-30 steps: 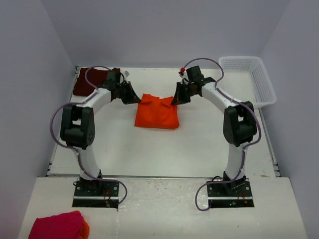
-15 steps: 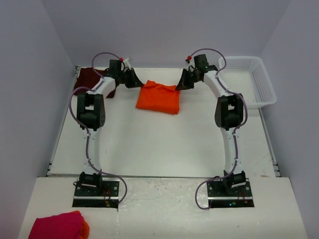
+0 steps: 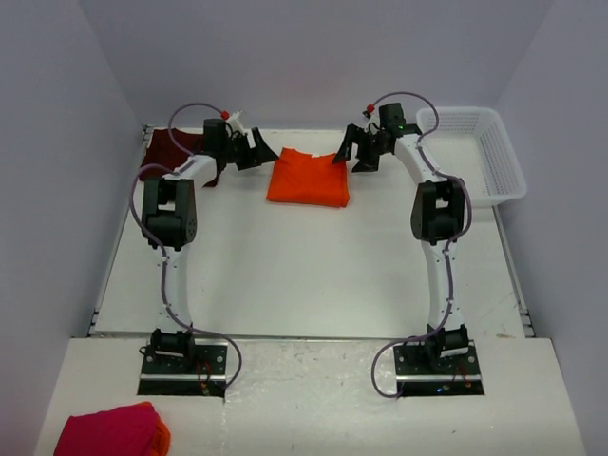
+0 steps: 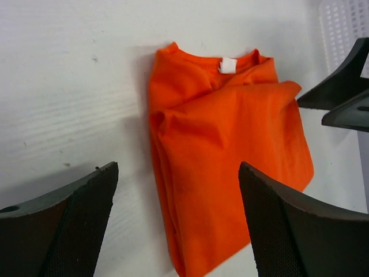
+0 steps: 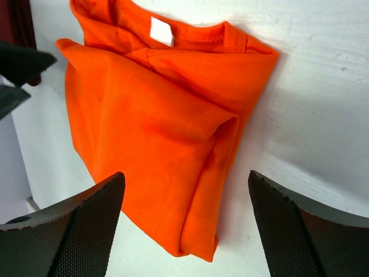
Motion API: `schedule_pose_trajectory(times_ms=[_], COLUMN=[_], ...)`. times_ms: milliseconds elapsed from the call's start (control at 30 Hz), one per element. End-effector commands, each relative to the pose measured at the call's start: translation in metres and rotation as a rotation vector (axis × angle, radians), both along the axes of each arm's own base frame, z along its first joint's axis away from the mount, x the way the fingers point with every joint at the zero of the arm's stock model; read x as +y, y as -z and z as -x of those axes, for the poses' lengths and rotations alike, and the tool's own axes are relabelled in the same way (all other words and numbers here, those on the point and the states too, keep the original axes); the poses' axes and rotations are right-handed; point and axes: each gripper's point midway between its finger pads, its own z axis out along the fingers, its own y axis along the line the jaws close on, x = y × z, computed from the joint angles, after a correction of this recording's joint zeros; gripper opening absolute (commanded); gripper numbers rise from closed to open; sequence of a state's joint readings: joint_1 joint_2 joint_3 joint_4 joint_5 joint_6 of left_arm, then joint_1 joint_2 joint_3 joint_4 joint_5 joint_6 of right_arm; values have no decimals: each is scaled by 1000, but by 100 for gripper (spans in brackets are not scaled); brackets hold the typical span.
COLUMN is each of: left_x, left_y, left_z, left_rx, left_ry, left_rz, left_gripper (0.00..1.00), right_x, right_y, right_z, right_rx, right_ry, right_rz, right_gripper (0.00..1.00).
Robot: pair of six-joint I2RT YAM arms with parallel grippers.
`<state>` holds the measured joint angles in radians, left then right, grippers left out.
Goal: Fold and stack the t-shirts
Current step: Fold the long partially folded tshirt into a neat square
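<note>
The orange t-shirt (image 3: 309, 179) lies folded flat near the back of the table, its white neck label (image 4: 228, 66) toward the far edge. The maroon t-shirt (image 3: 169, 150) lies in the back left corner, partly behind the left arm. My left gripper (image 3: 255, 152) hangs open just left of the orange shirt's back edge, nothing between its fingers. My right gripper (image 3: 357, 152) hangs open at the shirt's right back corner, also empty. The folded shirt (image 4: 230, 150) shows below the left gripper (image 4: 179, 170), and the shirt (image 5: 150, 127) below the right gripper (image 5: 187, 176).
A white mesh basket (image 3: 502, 152) stands at the back right. On the near shelf by the left arm's base lies a pink-red cloth bundle (image 3: 109, 432) with an orange edge. Grey walls close in on the table on three sides.
Both arms carried the orange shirt toward the back of the table. Both grippers, shut on its back corners before, have opened and let it go.
</note>
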<state>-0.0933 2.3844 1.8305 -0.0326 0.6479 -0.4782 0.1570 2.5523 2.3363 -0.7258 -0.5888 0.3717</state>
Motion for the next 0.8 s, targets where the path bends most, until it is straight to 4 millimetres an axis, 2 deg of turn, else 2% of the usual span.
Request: schedule_pose_trajectory(times_ms=[0,33,133,200,233,267,333,367,400,433,467,500,533,567,667,700,767], left_x=[-14,-18,-31,-41,-51,-56,-69,-78,-83,-87,-92,-95,-96,-99,-99,-99,-98], left_y=[-128,-127,-124,-118,-117,-114,-102,-105,-87,-80,-73,-61,-56,-51,-29,-18,-11], left_z=[-1,5,25,37,42,44,47,46,45,45,46,43,41,41,36,33,28], left_rx=[-347,-335,-318,-305,-294,-280,-215,-211,-154,-128,-107,-79,-73,-70,-43,-27,-15], left_ry=[10,25,59,85,111,122,167,186,188,202,211,212,215,221,222,222,211], left_rz=[11,20,31,42,61,71,108,126,146,157,161,165,165,163,144,134,122], left_gripper=[85,84,73,61,41,29,6,0,0,0,0,0,0,0,0,0,0], right_x=[0,0,-1,-1,-1,1,5,7,11,16,18,21,23,26,33,33,40], right_y=[-94,-86,-95,-93,-89,-87,-81,-71,-66,-70,-55,-51,-50,-38,-30,-17,-16], right_z=[-5,4,18,24,28,31,35,36,41,39,39,39,37,38,36,35,35], right_rx=[-236,-215,-211,-203,-191,-181,-155,-115,-81,-84,-48,-26,-24,3,32,64,90], right_ry=[-10,-15,-24,-29,-27,-36,-53,-46,-62,-74,-79,-74,-78,-85,-98,-91,-99], right_rz=[19,30,55,72,79,69,46,35,15,-1,-8,-18,-28,-39,-79,-84,-124], right_gripper=[88,89,89,89,86,80,7,0,0,0,0,0,0,0,0,0,0])
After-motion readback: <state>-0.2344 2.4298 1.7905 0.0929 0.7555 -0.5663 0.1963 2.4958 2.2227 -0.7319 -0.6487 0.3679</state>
